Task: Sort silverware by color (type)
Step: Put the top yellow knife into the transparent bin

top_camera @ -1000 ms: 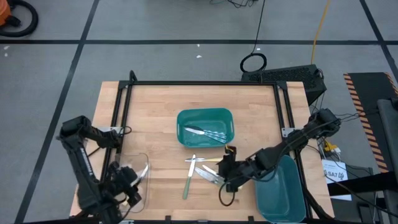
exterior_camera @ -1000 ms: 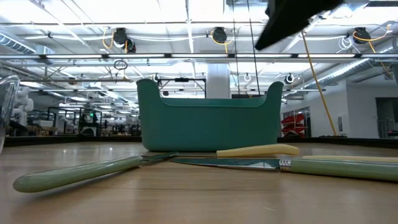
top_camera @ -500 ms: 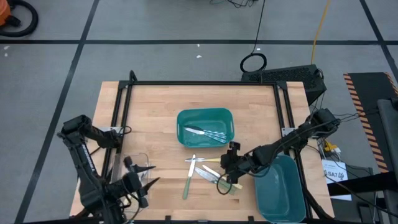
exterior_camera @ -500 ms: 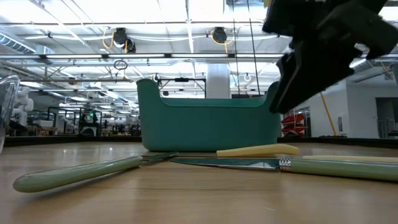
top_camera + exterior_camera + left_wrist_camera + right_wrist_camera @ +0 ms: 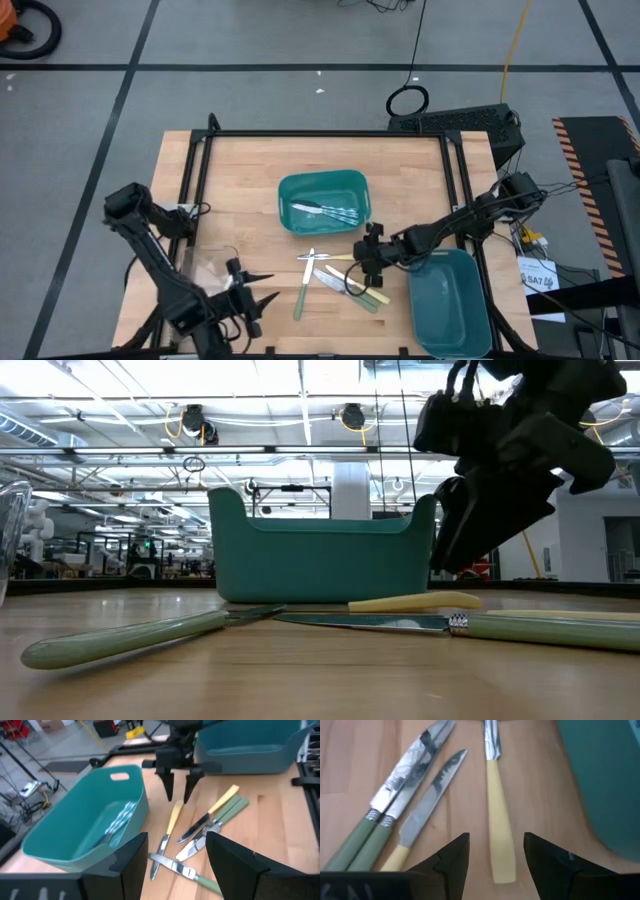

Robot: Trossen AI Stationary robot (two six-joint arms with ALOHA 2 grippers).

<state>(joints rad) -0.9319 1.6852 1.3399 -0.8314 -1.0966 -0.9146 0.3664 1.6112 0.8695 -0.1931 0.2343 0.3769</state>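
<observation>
Silverware [image 5: 335, 275] is lying loose on the worktop [image 5: 250, 170] just in front of the teal bin [image 5: 322, 203], and the right tool [image 5: 368, 272], fingers apart and empty, is hovering over a yellow-handled piece [image 5: 498, 827], needing a square, centred pinch on that handle.

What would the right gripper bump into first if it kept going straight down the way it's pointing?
Probably the yellow-handled piece lying on the table. The right gripper hangs open over it, the handle between its fingers, though the gap above it is unclear.
</observation>
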